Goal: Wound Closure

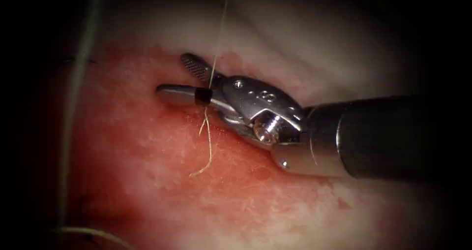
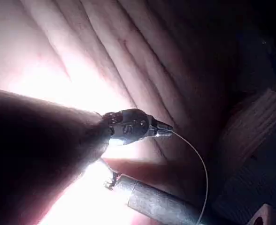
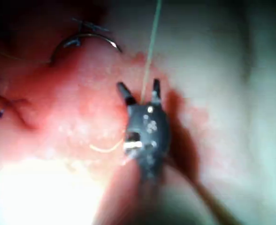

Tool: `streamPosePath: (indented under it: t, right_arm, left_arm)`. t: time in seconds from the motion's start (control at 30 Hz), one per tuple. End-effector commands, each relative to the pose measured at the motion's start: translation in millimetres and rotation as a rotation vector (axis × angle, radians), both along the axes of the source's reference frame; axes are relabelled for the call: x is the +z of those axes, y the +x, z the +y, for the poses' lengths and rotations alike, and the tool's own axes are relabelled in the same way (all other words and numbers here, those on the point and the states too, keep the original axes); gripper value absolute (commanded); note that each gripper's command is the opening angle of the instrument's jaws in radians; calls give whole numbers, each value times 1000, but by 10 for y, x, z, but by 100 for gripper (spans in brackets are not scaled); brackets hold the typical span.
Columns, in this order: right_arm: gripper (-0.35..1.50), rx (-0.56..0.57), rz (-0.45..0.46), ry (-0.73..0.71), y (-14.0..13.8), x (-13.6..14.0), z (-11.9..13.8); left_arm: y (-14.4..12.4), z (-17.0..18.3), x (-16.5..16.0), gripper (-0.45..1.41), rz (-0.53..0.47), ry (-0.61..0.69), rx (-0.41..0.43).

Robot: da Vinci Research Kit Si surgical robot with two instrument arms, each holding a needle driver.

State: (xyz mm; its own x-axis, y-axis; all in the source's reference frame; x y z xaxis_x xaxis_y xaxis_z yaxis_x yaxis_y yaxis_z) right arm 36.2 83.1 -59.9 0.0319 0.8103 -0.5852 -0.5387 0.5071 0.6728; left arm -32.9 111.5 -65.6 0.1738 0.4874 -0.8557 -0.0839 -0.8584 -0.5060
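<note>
My right tool (image 1: 172, 74) comes in from the right over the red-stained tissue (image 1: 147, 191). Its jaws are open, and a taut pale thread (image 1: 219, 33) runs up between them. Below the jaws two short thread ends (image 1: 208, 146) lie on the tissue. The right wrist view shows the same open jaws of the right tool (image 3: 138, 85) around the thread (image 3: 152, 42). Beyond them the curved needle (image 3: 86, 38) lies at the tissue, held by neither tool. My left tool (image 2: 166, 129) is shut on the thread (image 2: 201, 164), which arcs away from its tip.
A second, blurred strand of thread (image 1: 73, 97) hangs down the left of the endoscope view and curls at the bottom left. A dark stitch (image 3: 88, 23) sits just beyond the needle. The right tool's shaft (image 2: 157, 204) passes close under the left tool.
</note>
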Motion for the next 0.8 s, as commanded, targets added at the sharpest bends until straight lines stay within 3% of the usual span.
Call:
streamPosePath:
  t: [0.03, 0.57, 0.6, 0.63, 0.67, 0.7, 0.8]
  right_arm:
    - [141, -8, 9, -2, 11, 4, 0]
    - [126, -28, 22, -9, 15, 7, -8]
    - [118, -30, 21, -7, 15, 6, -8]
    - [96, -30, 28, -4, 14, 6, -9]
    - [51, -46, 47, -18, 12, 4, -11]
    - [-35, -39, 62, -35, 10, 1, -12]
    - [-35, -61, 41, -91, 6, -8, -9]
  left_arm:
    - [-7, 1, 5, -35, -3, -3, 2]
    - [-15, -2, -1, -35, -9, -3, 9]
    - [-16, -2, -2, -35, -7, -3, 12]
    - [-16, -3, -2, -35, -8, -3, 12]
    - [-17, -4, -2, -35, -8, -3, 12]
    - [-18, -5, -3, -35, -9, -4, 13]
    - [-20, -10, -5, -35, -11, -7, 16]
